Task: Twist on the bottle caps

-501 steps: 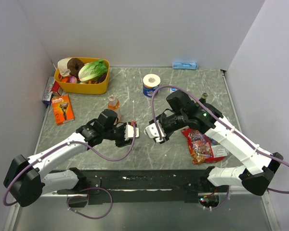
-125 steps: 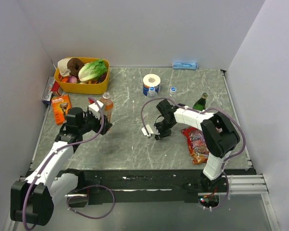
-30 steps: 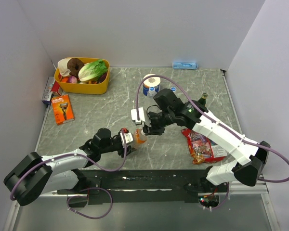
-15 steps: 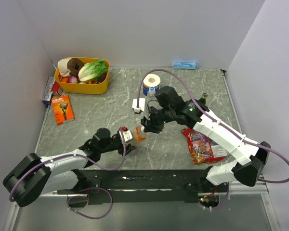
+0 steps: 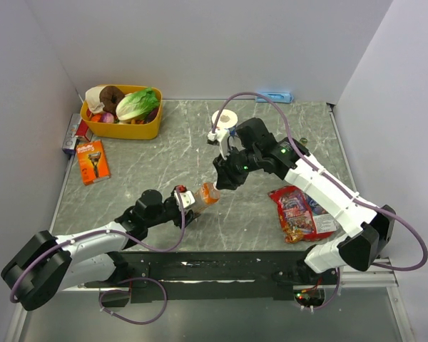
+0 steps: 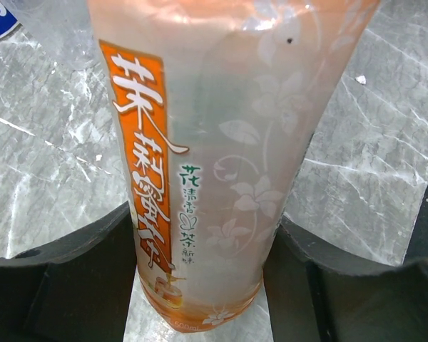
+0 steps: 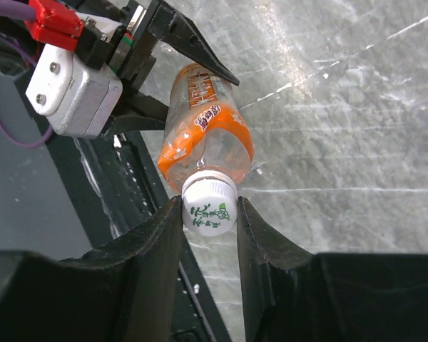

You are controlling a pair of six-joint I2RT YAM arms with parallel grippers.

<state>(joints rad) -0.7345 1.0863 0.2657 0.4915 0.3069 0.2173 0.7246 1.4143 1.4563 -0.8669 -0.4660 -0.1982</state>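
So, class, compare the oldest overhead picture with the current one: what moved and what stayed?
The orange drink bottle moved from farther back to the near middle, where the left gripper now holds it. The right gripper came over and clamped its white cap, its wrist turning during the last second. The basket, toilet roll, razor pack and snack bag stayed put.

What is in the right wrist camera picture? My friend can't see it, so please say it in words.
The right gripper pinches a white cap at the top of the orange drink bottle. The left gripper clamps the bottle's body farther along, over a grey marble table.
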